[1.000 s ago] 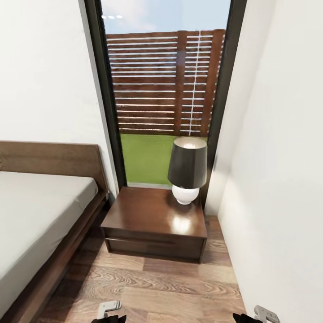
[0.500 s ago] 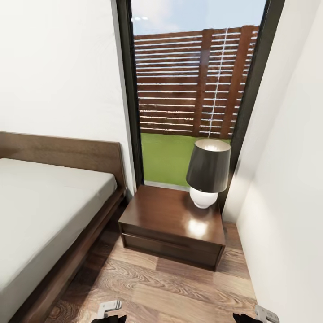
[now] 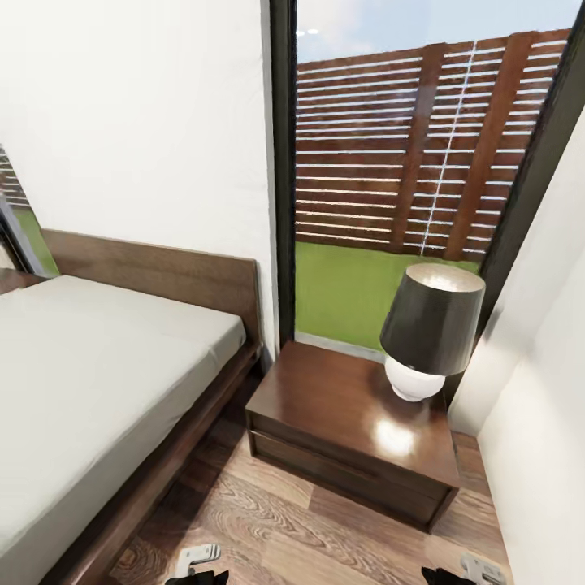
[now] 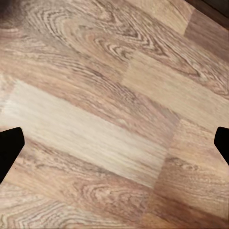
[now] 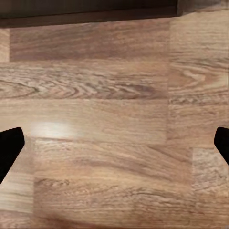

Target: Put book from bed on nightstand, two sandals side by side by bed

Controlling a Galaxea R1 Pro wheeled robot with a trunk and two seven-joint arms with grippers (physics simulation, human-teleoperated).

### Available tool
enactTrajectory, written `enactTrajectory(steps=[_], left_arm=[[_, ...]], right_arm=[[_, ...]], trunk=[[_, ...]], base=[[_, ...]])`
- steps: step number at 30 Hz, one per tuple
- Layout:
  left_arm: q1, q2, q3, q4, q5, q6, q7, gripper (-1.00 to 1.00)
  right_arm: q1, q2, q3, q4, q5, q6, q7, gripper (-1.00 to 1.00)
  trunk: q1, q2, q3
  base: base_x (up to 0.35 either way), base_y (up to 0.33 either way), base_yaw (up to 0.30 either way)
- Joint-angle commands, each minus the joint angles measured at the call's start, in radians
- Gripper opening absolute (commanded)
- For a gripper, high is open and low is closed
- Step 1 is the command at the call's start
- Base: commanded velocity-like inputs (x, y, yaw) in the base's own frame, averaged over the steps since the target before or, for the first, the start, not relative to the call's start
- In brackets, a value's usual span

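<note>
With both hands spread wide and empty over the floor [image 4: 114,119], we see no book or sandals, only the bed [image 3: 89,366] and nightstand [image 3: 341,406]; we judge the thin, light book best pinched by one overhanging edge.

left arm [image 3: 197,561]: pale grey bracket, black below | right arm [image 3: 479,568]: same | fingertips [image 4: 9,148]: black, pointed
</note>
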Motion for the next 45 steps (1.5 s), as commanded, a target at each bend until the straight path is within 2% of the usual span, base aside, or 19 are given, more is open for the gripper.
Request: enactTrajectory(steps=[1, 18, 41, 45], left_arm=[[-0.001, 0.0, 0.001, 0.002, 0.008, -0.002, -0.004, 1.0], [-0.001, 0.0, 0.001, 0.002, 0.008, -0.003, -0.004, 1.0], [0.0, -0.001, 0.001, 0.002, 0.006, -0.004, -0.004, 1.0], [-0.001, -0.001, 0.001, 0.002, 0.006, -0.004, -0.004, 1.0]], right_arm=[[0.0, -0.001, 0.008, 0.0, -0.01, -0.001, 0.004, 1.0], [0.0, -0.001, 0.008, 0.0, -0.011, -0.001, 0.004, 1.0], [0.0, 0.001, 0.008, 0.0, -0.011, -0.001, 0.001, 1.0], [0.0, 0.018, 0.008, 0.0, -0.01, -0.001, 0.0, 1.0]], trunk=[[0.0, 0.0, -0.001], [0.0, 0.0, -0.001], [0.0, 0.0, -0.001], [0.0, 0.0, -0.001]], base=[[0.248, 0.0, 0.292], [0.206, -0.013, 0.292], [0.031, -0.012, 0.292], [0.173, -0.15, 0.292]])
